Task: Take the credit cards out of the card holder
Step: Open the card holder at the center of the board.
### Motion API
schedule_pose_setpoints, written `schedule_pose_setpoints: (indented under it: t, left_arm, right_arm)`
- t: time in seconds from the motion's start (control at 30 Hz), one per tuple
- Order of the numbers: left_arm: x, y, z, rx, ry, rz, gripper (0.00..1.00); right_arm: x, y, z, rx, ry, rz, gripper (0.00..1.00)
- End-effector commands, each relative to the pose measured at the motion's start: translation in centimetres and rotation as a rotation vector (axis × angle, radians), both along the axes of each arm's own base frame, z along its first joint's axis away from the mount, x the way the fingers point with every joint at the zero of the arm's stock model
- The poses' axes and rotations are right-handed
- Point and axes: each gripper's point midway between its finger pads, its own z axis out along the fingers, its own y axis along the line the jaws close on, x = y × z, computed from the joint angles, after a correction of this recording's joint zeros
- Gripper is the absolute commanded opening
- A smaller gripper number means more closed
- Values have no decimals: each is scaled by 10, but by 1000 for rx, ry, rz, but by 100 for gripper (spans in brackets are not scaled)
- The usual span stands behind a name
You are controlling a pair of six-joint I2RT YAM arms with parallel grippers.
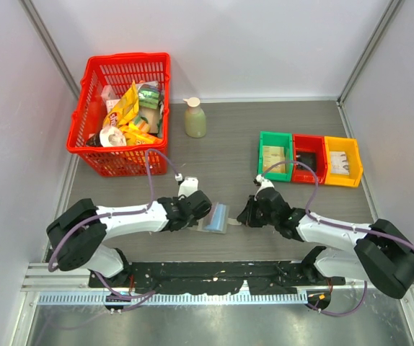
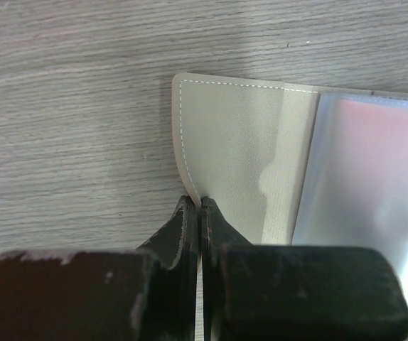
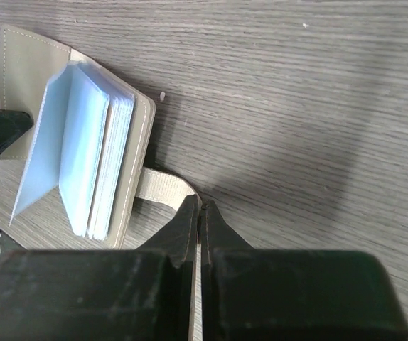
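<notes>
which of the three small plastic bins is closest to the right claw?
The green rectangular plastic bin, leftmost in the row. The red bin and yellow bin sit progressively farther right, away from the right claw.

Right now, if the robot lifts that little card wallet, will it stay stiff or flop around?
Probably floppy: the card holder lies open, and its clear sleeves fan up loosely instead of lying flat. It looks thin, so likely light. The strap pinched by the right gripper seems soft and may bend when pulled.
</notes>
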Motion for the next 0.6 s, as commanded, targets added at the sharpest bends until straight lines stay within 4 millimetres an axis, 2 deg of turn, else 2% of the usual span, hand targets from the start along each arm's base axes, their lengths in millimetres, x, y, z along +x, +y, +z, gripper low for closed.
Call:
schedule_pose_setpoints:
  t: [0.0,0.03,0.07,0.13,0.2,0.27,0.37,0.43,0.47,0.5,0.57]
  left_arm:
    - [-11,-15,-7,-129,48,31,0]
    - [-11,-16,-5,-139,47,36,0]
    - [-10,-16,-3,-150,43,42,0]
    - [-9,-18,0,-174,35,57,0]
    - [-8,-20,2,-201,25,72,0]
    - [-8,-21,3,-226,18,91,0]
    - [-6,-22,6,-272,5,114,0]
    - [-5,-26,9,-309,-4,124,0]
    - [-6,-26,8,-318,-2,130,0]
    - [-7,-26,8,-328,-3,132,0]
    - [-7,-29,9,-348,-4,138,0]
  right_arm:
    - [12,9,20,-20,-55,64,11]
    - [13,11,25,-20,-61,74,17]
    - [15,11,34,-35,-73,84,29]
    - [23,14,57,-37,-117,96,42]
    - [29,17,80,-33,-157,106,51]
    - [31,21,99,-17,-187,123,54]
    - [32,33,123,55,-216,152,53]
    - [28,40,125,102,-202,164,43]
    - [26,40,122,104,-193,164,39]
    - [26,39,115,104,-180,153,30]
    - [23,35,96,85,-142,135,25]
